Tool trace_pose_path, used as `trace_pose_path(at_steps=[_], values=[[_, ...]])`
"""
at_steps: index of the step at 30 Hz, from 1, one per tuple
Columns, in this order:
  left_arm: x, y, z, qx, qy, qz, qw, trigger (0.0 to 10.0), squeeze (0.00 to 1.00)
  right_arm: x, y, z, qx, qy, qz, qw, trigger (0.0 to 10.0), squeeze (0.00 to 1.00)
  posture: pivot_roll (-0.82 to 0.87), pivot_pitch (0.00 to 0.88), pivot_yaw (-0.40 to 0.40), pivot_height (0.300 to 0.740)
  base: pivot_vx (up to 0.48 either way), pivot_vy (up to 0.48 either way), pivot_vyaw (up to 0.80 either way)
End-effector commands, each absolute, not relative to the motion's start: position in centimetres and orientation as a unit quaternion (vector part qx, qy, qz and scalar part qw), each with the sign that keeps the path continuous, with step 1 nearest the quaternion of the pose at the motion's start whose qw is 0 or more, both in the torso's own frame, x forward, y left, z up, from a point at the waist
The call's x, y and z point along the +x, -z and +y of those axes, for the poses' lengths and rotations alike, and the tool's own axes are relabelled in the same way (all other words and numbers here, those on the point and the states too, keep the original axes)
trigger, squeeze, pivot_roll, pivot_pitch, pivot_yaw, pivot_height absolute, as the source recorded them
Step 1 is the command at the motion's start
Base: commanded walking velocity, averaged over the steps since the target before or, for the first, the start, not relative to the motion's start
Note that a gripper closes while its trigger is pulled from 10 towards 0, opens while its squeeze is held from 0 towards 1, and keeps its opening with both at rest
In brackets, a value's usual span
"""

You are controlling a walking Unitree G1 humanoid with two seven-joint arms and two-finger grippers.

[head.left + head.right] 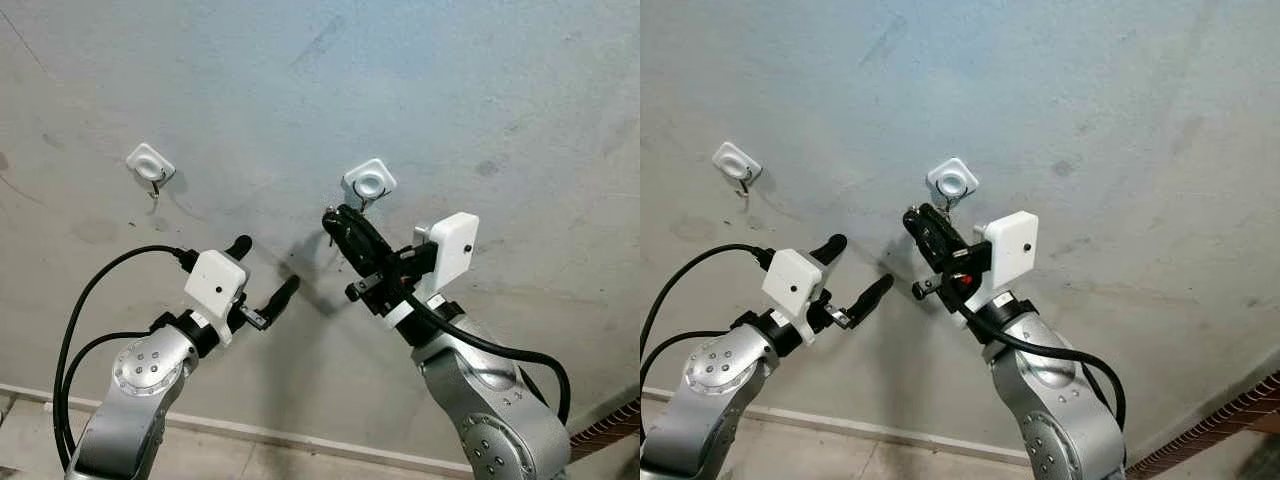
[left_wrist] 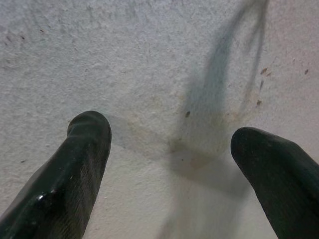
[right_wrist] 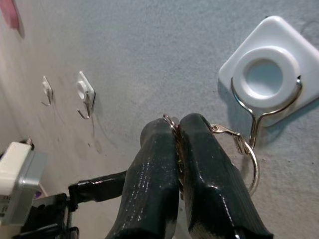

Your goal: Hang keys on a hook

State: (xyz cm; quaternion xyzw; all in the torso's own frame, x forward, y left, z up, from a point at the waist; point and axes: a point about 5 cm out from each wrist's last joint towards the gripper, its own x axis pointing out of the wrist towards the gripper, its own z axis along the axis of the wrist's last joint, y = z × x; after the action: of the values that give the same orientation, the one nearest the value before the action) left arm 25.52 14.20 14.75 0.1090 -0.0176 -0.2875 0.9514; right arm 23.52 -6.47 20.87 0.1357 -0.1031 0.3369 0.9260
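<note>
Two white square hooks are stuck on the grey wall: a left hook (image 1: 150,164) and a middle hook (image 1: 368,183) with a bent wire prong (image 3: 254,130). My right gripper (image 1: 332,218) is raised just below and left of the middle hook, shut on a metal key ring (image 3: 251,167). In the right wrist view the ring's loop lies right at the prong's lower tip; I cannot tell whether it is over the prong. The keys themselves are hidden behind the fingers (image 3: 154,164). My left gripper (image 1: 268,262) is open and holds nothing, lower left, close to the bare wall.
A pale baseboard (image 1: 300,440) runs along the foot of the wall above a strip of floor. Brickwork (image 1: 1230,425) shows at the lower right corner. Black cables (image 1: 75,320) loop beside my left arm. One more hook sits farther along the wall.
</note>
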Motion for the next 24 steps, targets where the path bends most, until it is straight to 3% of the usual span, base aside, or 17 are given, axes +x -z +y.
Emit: trace_pose_path(at_steps=[1, 15, 24], values=[[25.3, -15.0, 14.0, 0.11, 0.295, -0.02, 0.949, 10.0, 0.0, 23.6, -20.4, -6.2, 0.13, -0.341, -0.097, 0.926, 10.0, 0.0, 0.19, 0.0, -0.001, 0.74, 0.0, 0.0, 0.0], [25.4, -15.3, 13.7, 0.108, 0.301, -0.023, 0.947, 10.0, 0.0, 25.0, -18.9, -7.0, 0.011, -0.294, -0.116, 0.948, 10.0, 0.0, 0.18, 0.0, -0.007, 0.74, 0.0, 0.0, 0.0], [25.6, -16.7, 13.0, 0.082, 0.326, -0.043, 0.941, 10.0, 0.0, 25.9, -18.5, -7.5, -0.018, -0.264, -0.131, 0.955, 10.0, 0.0, 0.18, 0.0, -0.007, 0.74, 0.0, 0.0, 0.0]])
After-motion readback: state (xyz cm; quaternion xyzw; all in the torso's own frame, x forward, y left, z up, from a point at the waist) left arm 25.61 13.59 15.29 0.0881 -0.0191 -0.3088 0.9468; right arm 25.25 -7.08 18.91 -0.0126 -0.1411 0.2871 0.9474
